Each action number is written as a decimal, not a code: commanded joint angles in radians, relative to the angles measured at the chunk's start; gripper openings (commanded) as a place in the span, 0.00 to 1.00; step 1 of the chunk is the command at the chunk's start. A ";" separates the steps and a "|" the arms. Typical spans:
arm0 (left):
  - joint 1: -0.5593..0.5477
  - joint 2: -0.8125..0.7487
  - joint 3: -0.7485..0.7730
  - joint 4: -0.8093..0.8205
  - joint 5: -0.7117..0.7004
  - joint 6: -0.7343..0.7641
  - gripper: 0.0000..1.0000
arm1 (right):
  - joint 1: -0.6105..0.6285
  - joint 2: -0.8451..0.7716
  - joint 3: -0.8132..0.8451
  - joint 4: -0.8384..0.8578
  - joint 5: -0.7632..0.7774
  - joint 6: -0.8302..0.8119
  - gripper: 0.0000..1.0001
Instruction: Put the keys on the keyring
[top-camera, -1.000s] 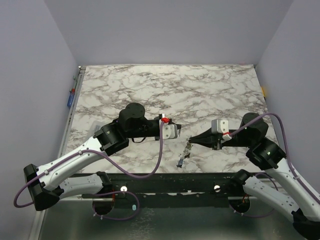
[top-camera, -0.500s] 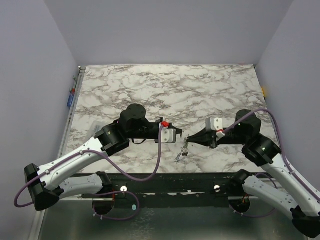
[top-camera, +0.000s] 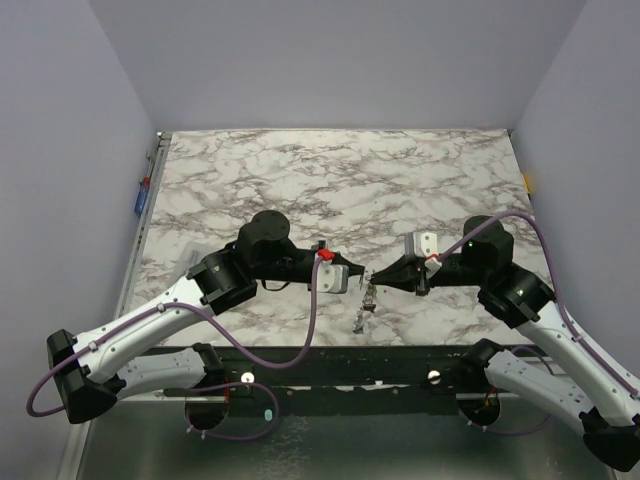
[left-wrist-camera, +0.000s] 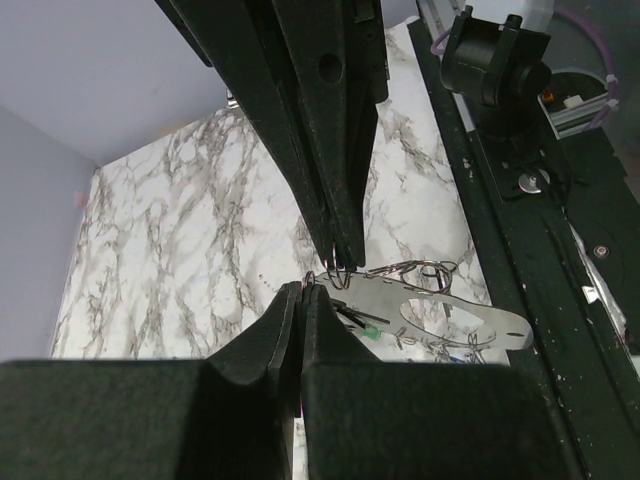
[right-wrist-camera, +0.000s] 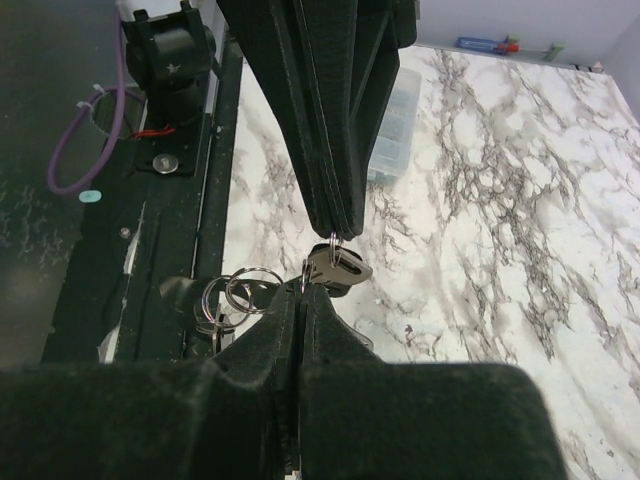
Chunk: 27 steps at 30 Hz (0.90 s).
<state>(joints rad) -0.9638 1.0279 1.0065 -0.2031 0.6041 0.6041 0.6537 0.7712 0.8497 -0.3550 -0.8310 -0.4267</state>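
The 2 grippers meet tip to tip. The left gripper (top-camera: 357, 278) and right gripper (top-camera: 374, 277) are squeezed shut on the keyring (left-wrist-camera: 330, 274), I think. The keys (top-camera: 362, 305) dangle below. They look light, thin, slippery. Grab a key by its flat head.

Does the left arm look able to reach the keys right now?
Likely yes: the left gripper sits tip to tip with the right gripper, right at the keys hanging there, nothing in between; its jaws look shut.
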 joint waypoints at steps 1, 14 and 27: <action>-0.006 -0.011 -0.017 0.017 0.049 0.014 0.00 | 0.001 0.000 0.006 0.018 -0.036 0.003 0.01; -0.012 0.017 -0.003 0.016 0.057 0.022 0.00 | 0.001 0.008 0.003 0.022 -0.034 0.004 0.01; -0.023 0.017 0.003 0.017 0.057 0.014 0.00 | 0.001 0.008 -0.007 0.031 -0.033 0.014 0.01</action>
<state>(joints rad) -0.9756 1.0458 0.9997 -0.2035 0.6205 0.6109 0.6537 0.7792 0.8494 -0.3550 -0.8352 -0.4225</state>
